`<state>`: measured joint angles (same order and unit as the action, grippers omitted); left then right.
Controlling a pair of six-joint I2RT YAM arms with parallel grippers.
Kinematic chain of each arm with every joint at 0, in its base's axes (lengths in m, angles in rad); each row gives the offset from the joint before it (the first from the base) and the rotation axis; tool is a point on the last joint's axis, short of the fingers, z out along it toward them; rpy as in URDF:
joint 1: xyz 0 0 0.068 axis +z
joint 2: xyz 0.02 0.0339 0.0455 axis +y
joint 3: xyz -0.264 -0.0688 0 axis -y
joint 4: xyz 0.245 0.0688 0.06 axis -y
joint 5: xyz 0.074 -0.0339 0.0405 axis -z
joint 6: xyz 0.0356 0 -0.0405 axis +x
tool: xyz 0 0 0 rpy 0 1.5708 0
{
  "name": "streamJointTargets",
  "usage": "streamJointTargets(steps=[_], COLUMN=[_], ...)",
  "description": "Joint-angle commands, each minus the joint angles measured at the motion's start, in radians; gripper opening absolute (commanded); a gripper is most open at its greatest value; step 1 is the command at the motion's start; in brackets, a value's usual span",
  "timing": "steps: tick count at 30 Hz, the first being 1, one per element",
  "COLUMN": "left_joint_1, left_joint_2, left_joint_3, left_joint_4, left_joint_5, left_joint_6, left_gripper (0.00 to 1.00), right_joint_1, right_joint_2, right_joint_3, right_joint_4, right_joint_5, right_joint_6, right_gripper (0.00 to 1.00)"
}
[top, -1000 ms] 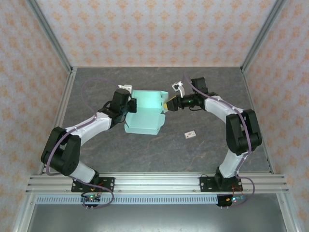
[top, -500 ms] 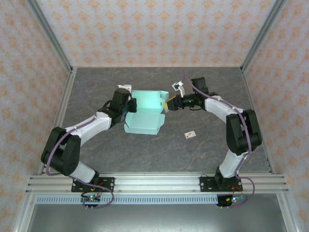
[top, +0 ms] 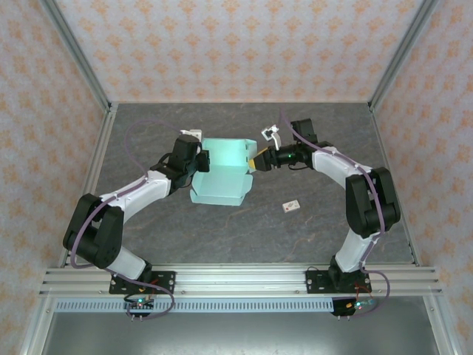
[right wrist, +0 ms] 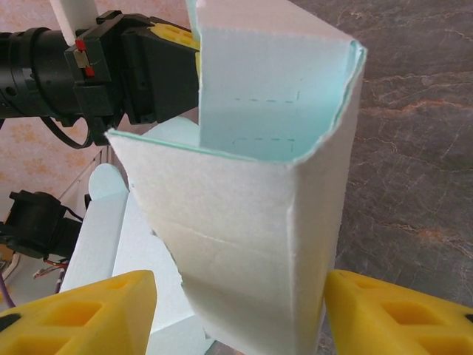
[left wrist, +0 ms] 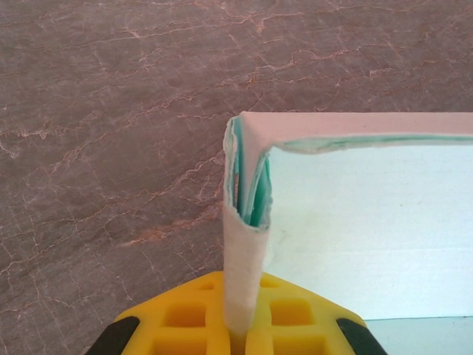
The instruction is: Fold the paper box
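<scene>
Top external: pale mint paper box, half folded, sitting on the dark stone-look bench near the middle, nudged toward 11 o'clock. Far walls up, near flap flat toward 6 o'clock. Left tool at the box's 9 o'clock side, right tool at its 3 o'clock side. Tiny white tag with a red mark lying apart, roughly 4 o'clock from the box. Left wrist cam: left tool pinched tight on a folded upright wall edge of the card. Right wrist cam: yellow fingers spread wide, straddling an upright corner of the box. Touching card on one side, sliver of gap on the other, so not clamping.
</scene>
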<state>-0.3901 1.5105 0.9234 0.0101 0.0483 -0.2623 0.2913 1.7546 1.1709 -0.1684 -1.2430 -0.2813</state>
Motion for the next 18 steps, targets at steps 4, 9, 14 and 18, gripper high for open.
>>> streamJointTargets(steps=[4,9,14,18], left_joint_1=[0.001,0.001,-0.002,-0.005], left_joint_2=[0.019,0.014,0.007,-0.006], left_joint_3=[0.042,0.040,0.044,0.043], left_joint_4=[-0.018,-0.017,-0.021,-0.022], left_joint_5=[-0.011,-0.010,-0.004,0.000], left_joint_6=[-0.008,-0.010,-0.009,-0.005], left_gripper=[0.00,0.00,0.00,0.00], right_joint_1=[-0.005,-0.003,0.015,0.021], right_joint_2=[-0.056,-0.056,-0.033,-0.031], right_joint_3=[0.021,0.031,0.055,0.050], right_joint_4=[-0.016,-0.026,-0.035,0.016], right_joint_5=[-0.050,-0.033,0.047,0.125], right_joint_6=[-0.011,-0.008,0.009,0.053], right_gripper=[0.64,0.61,0.52,0.45])
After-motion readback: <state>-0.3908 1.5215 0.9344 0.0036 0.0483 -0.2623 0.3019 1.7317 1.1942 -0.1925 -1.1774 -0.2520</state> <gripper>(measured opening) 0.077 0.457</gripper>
